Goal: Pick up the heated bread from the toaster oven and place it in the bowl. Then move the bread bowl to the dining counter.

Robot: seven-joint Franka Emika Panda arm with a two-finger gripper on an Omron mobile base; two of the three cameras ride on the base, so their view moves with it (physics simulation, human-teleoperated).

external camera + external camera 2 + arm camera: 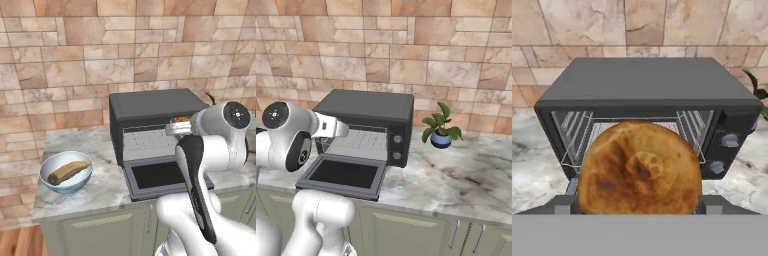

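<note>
I hold the bun (640, 169), round and golden-brown with darker scorched patches, right up against my hand camera in front of the toaster oven (647, 95). My fingertips are hidden behind it, so I cannot tell how my jaws stand, though the bun hangs there clear of the wire rack (632, 131). The oven's door (160, 176) lies dropped open and flat over the counter edge, and its two knobs (397, 147) sit on the right front. From the left base view a sliver of orange shows at my hand, just at the upper right of the oven's mouth. The bowl (49, 182) rests on the marbled counter (105, 180) well to the left of the oven, and a long tan loaf (68, 171) lies across it. A small potted plant (441, 128) stands on the counter to the oven's right, near the tiled wall (406, 45).
</note>
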